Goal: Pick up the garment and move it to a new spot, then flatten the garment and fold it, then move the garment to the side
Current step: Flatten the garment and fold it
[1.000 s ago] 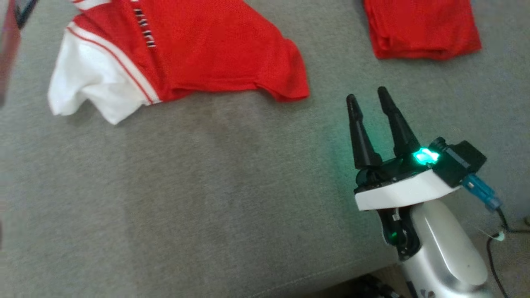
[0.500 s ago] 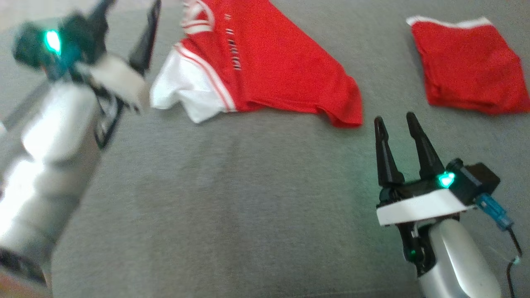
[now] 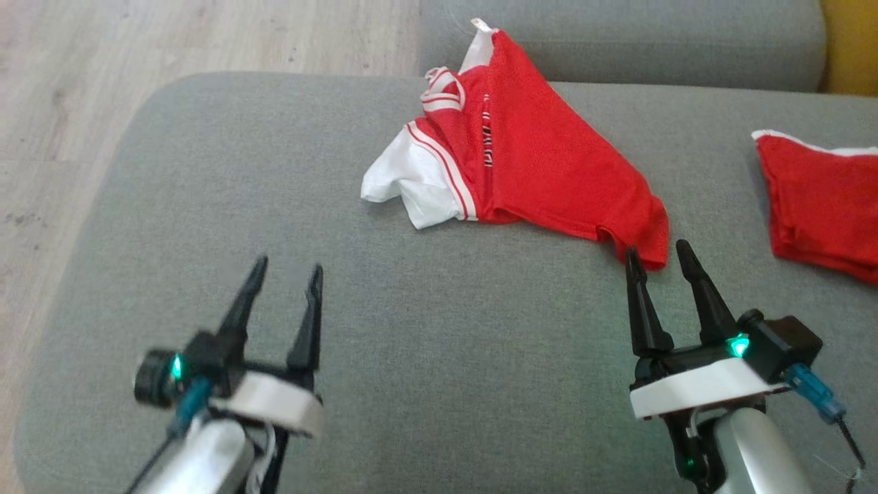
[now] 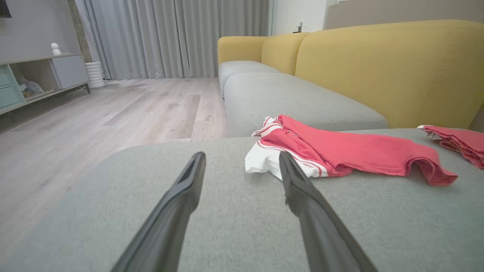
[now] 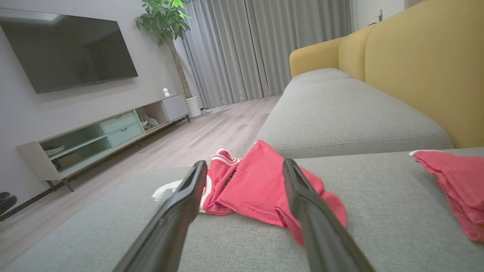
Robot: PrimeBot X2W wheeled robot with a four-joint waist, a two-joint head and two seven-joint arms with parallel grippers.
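On the grey cushion (image 3: 206,171), crumpled red garment (image 3: 549,165); both claws spread, empty

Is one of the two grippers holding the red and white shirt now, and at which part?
Nothing is held. The left gripper and the right gripper are open and empty; the red and white shirt lies on the grey cushion.

Red shirt (image 3: 549,165), white at the sleeve with red-and-white striped trim and small dark lettering. Plain grey seat cushion (image 3: 425,343), yellow sofa back (image 4: 378,68), pale wood floor (image 3: 206,34). Folded cloth (image 3: 823,213) red too, with a white edge.
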